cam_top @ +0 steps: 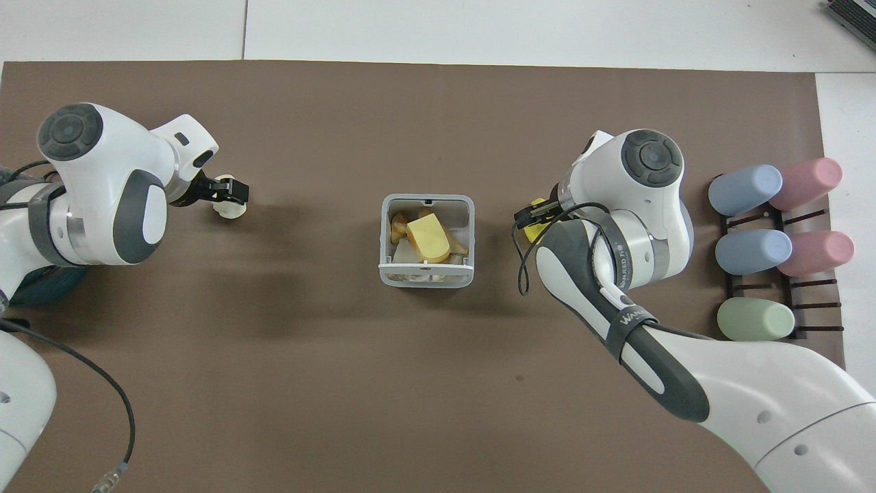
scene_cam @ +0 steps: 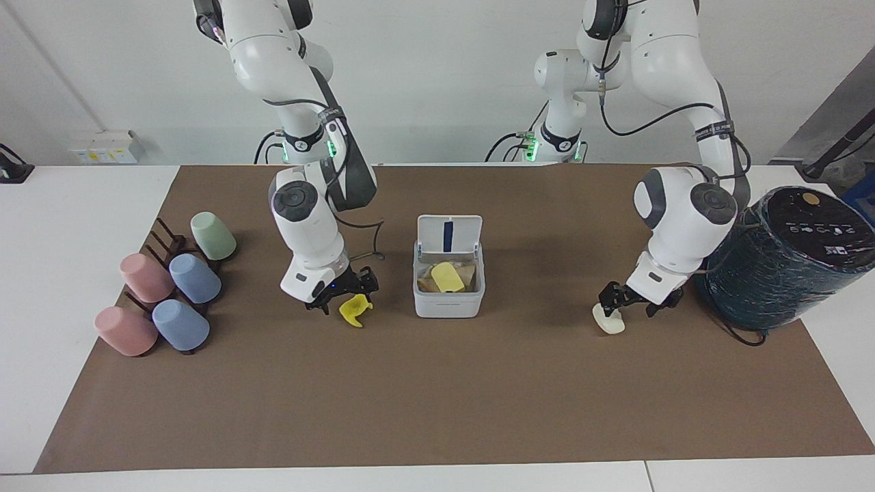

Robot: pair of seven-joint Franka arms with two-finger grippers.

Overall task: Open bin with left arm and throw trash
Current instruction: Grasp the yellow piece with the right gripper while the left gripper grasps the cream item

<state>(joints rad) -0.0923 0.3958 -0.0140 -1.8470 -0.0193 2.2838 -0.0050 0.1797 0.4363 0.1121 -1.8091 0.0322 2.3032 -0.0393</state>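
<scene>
The white bin [scene_cam: 448, 304] stands mid-table with its lid [scene_cam: 449, 236] up, the blue strip showing. A yellow-orange block [scene_cam: 446, 277] lies inside on other scraps; it also shows in the overhead view [cam_top: 428, 237]. The bright yellow scrap [scene_cam: 355, 309] lies on the mat beside the bin, toward the right arm's end. My right gripper [scene_cam: 344, 297] is open and low right beside it. The off-white lump [scene_cam: 610, 322] lies toward the left arm's end. My left gripper [scene_cam: 627, 309] is open and down at it, one finger over the lump [cam_top: 231, 209].
A dark rack [scene_cam: 164, 239] with several pastel cups [scene_cam: 195, 279] sits at the right arm's end. A big dark teal wrapped cylinder [scene_cam: 779, 266] stands at the left arm's end, close to the left arm. A brown mat [scene_cam: 437, 396] covers the table.
</scene>
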